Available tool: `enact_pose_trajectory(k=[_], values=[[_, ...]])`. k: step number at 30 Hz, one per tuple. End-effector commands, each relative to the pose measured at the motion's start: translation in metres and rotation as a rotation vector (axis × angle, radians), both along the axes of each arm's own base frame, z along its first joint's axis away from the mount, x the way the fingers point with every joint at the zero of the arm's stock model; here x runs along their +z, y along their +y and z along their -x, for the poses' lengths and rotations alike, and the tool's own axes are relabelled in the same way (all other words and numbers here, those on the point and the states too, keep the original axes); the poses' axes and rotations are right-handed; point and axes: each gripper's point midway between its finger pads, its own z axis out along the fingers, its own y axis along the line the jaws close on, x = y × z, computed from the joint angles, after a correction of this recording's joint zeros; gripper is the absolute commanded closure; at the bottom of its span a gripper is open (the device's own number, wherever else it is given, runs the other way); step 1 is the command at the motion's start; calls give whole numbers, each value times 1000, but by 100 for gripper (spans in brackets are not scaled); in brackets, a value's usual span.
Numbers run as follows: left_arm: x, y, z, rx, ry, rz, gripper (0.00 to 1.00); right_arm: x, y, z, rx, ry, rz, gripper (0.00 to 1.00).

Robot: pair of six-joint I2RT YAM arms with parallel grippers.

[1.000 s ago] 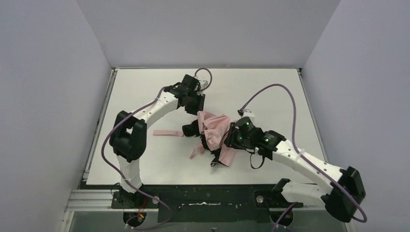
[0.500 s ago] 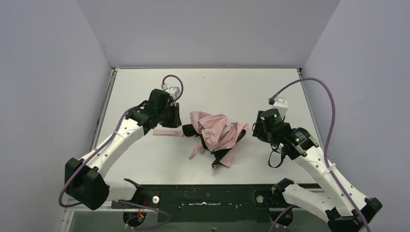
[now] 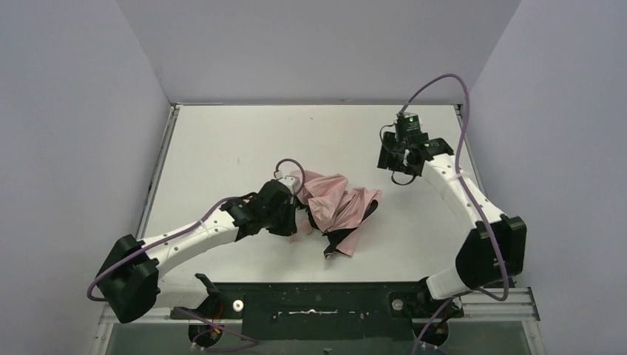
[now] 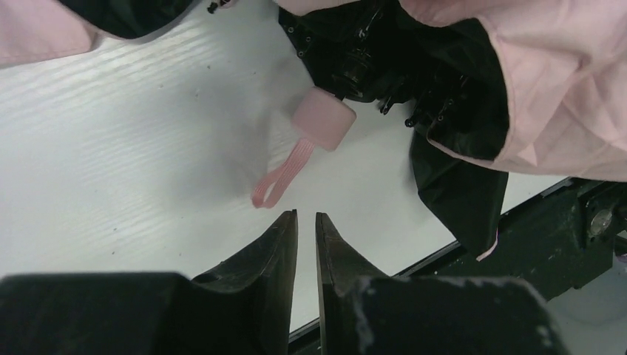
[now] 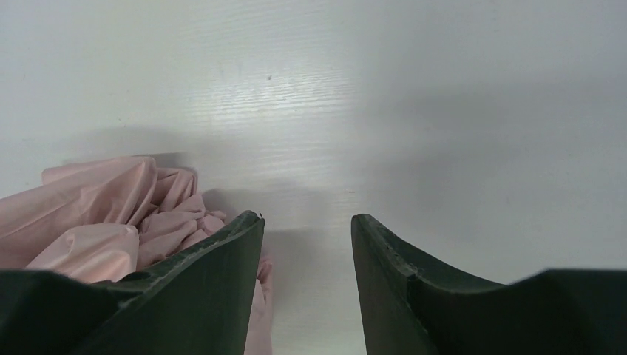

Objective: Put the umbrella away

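Observation:
The umbrella (image 3: 336, 203) lies crumpled in the middle of the table, pale pink fabric over black ribs. My left gripper (image 3: 294, 220) sits low at its near-left side. In the left wrist view its jaws (image 4: 305, 214) are all but shut, with a thin slit between them and nothing in it. Just ahead of them lie the pink strap loop (image 4: 283, 171) and the small pink handle (image 4: 323, 118), both untouched. My right gripper (image 3: 390, 161) hovers to the back right, apart from the umbrella. It is open and empty (image 5: 307, 218), with pink fabric (image 5: 96, 214) at its left finger.
The white table (image 3: 222, 148) is closed in by grey walls at the left, back and right. A black rail (image 3: 310, 303) runs along its near edge and shows close behind the umbrella's black flap in the left wrist view (image 4: 569, 222).
My right arm let go of the umbrella, drew back to the far right and opened. My left arm swung from behind the umbrella round to its near-left side, its jaws closing.

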Motion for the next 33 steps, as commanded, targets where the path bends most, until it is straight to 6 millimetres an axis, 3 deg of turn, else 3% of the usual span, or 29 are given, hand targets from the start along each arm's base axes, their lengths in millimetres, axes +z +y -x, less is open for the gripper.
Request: enact_pose_trajectory(k=[1,8,13,18,26,30,33], values=[[2,-33,-18,31,-53,100,88,-15,41,-29,140,9,-122,52],[-20,-50,-30,-2,-20,50,88,-68,78,-39,232,134,-226,53],[-28,-48,-41,-34,-30,-32,88,-91,91,-19,271,198,-262,53],[-26,-47,-60,-75,-41,-105,88,-99,91,11,296,239,-275,53],[-10,-55,-117,-74,-44,-67,87,-92,85,53,295,240,-308,52],[5,-44,-129,-55,-52,-84,87,-69,51,55,216,160,-192,47],[19,-30,-123,-34,-85,-88,78,-40,22,57,145,62,-113,41]])
